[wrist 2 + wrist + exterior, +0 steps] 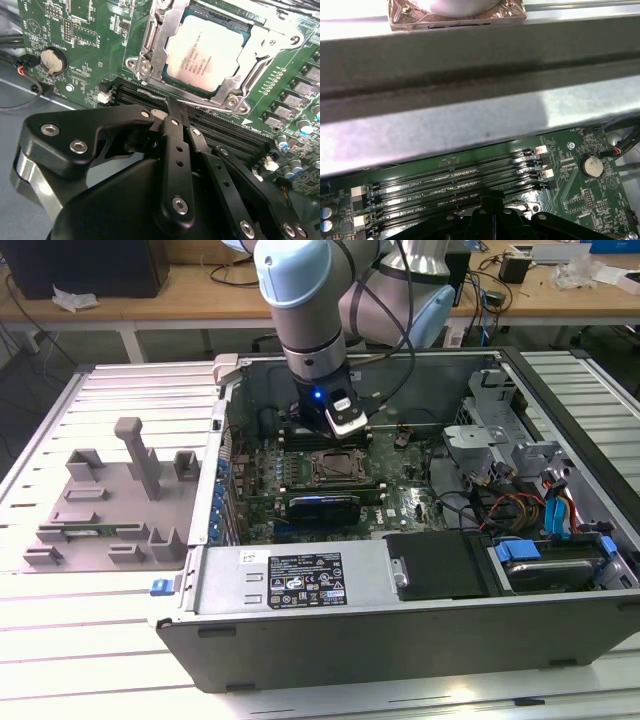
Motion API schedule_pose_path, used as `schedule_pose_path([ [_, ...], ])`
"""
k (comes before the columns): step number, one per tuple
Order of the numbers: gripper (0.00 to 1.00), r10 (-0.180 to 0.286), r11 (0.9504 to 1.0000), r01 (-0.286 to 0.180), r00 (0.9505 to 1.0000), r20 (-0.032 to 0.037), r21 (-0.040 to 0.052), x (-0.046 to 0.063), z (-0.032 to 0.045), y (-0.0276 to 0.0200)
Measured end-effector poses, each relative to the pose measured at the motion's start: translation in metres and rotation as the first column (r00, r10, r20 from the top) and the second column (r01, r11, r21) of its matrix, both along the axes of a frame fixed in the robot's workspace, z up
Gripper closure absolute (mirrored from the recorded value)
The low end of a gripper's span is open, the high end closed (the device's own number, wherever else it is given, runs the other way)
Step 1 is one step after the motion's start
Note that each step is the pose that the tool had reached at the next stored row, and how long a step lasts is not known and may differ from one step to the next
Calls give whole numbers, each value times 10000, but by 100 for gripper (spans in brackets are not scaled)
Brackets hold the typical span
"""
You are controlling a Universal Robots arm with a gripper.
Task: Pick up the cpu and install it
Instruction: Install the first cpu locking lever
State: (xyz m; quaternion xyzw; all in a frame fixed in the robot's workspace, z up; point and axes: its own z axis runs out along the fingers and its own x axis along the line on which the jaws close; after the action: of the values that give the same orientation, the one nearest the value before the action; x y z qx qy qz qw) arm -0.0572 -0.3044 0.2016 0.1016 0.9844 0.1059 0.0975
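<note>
The cpu (205, 57) sits in its socket frame (150, 50) on the motherboard (85, 30). The gripper (172, 107) hangs just beside the socket, over the memory slots (455, 182), its fingers apparently pressed together, holding nothing.

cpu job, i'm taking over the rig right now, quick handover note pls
Gripper: shut, holding nothing, tips just beside the socket frame over the memory slots.
The cpu: lying flat in the socket on the motherboard, inside the open computer case.
Done: the cpu is picked and seated.
Left: the socket frame looks not yet latched, though I can't tell for sure. The gray fixture stands outside the case, on the exterior view's left.
</note>
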Motion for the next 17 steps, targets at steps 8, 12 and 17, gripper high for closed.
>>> schedule_pose_path([
  [8, 89, -6, 10000, 7, 9998, 180, -32, -3, -61, -4],
  [12, 89, -6, 10000, 6, 9998, 192, -29, -3, -73, -5],
  [17, 89, -7, 10000, 7, 9998, 196, -1, -3, -54, -4],
])
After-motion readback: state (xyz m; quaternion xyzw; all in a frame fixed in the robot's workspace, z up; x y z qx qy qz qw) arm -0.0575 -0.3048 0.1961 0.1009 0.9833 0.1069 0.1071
